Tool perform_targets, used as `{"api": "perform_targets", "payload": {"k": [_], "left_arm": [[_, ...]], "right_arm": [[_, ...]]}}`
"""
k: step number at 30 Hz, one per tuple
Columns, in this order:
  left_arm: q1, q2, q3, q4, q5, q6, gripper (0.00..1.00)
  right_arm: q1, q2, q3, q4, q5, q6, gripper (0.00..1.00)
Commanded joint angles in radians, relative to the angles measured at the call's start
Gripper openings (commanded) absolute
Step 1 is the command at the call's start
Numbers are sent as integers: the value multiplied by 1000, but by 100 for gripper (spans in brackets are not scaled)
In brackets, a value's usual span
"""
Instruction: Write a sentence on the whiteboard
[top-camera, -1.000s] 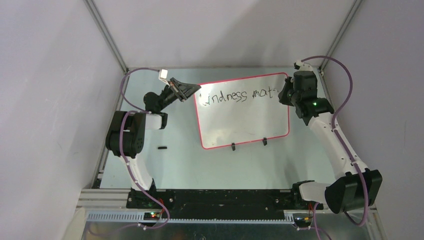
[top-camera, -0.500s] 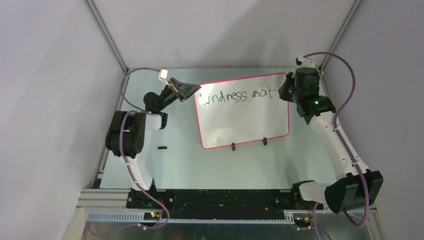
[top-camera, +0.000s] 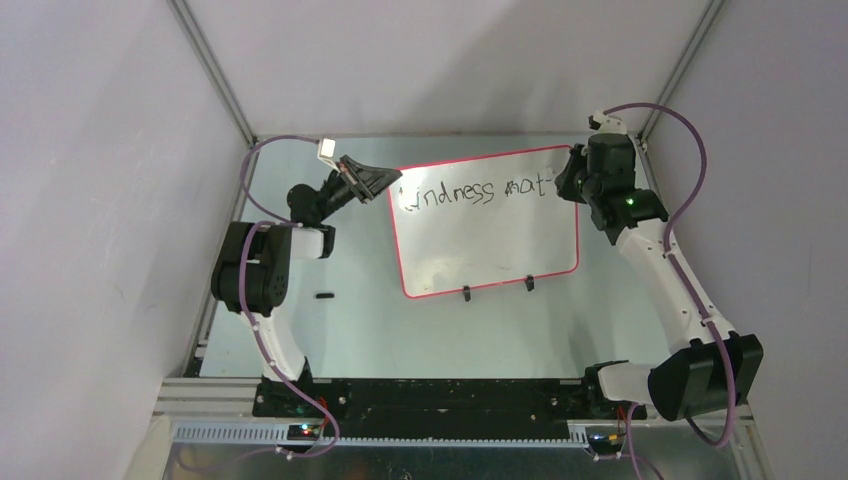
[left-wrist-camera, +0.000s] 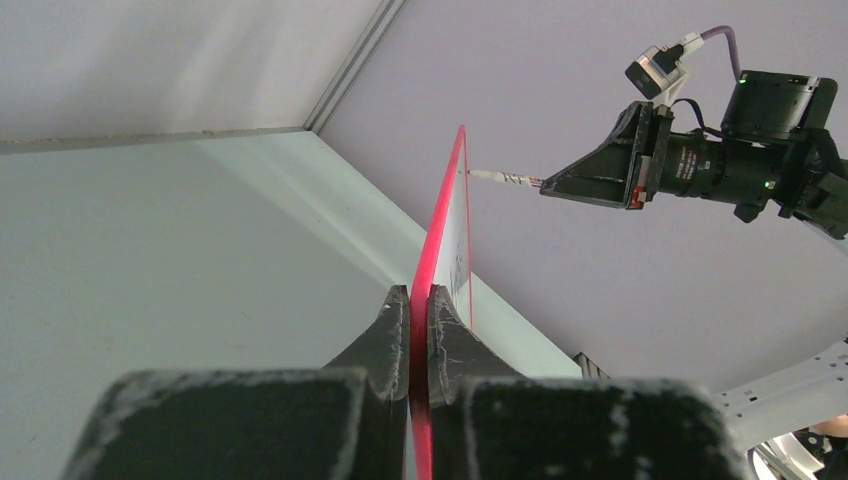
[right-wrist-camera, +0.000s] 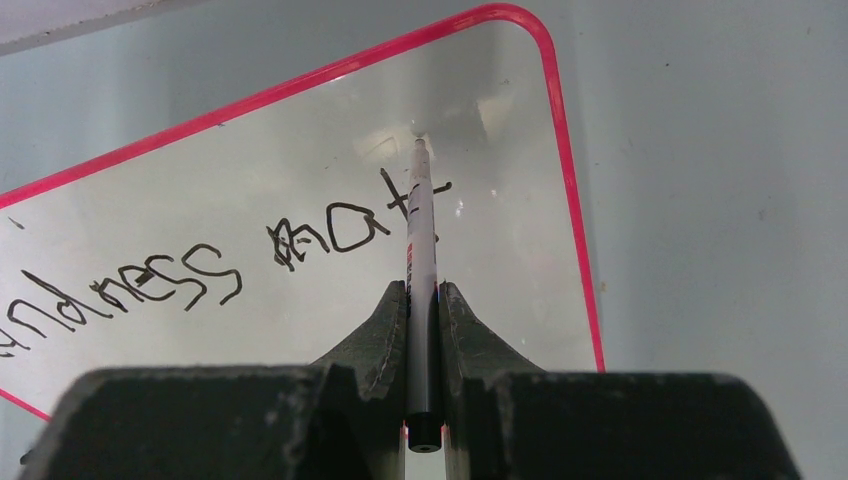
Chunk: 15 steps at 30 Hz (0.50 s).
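Observation:
The whiteboard (top-camera: 490, 245), white with a red-pink rim, stands in the middle of the table. My left gripper (top-camera: 392, 182) is shut on its left rim; in the left wrist view that rim (left-wrist-camera: 445, 210) runs edge-on out of the closed left gripper (left-wrist-camera: 420, 292). The sentence (top-camera: 470, 192) reads about "Kindness mat" in black (right-wrist-camera: 200, 265). My right gripper (right-wrist-camera: 423, 288) is shut on a thin white marker (right-wrist-camera: 420, 230). The marker's tip points at the board just beyond the last "t", near the top right corner. Whether the tip touches the board, I cannot tell.
Two black clip feet (top-camera: 466, 293) (top-camera: 530, 283) sit on the board's lower edge. A small black object (top-camera: 323, 296) lies on the table left of the board. Grey enclosure walls close in at the back and on both sides.
My right wrist has shifted slightly toward the far right corner with the marker. The writing looks the same. The left arm has not moved.

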Motion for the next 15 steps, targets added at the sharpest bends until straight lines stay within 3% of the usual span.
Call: {"api": "perform_targets", "payload": {"k": [1,15], "left_arm": [[11,-14,13,52,26,45,0],[11,-15,12,54,25,44,0]], "right_arm": [[-3,10,46,26,-1,3,0],[5,-13,8,-25,6,5,0]]}}
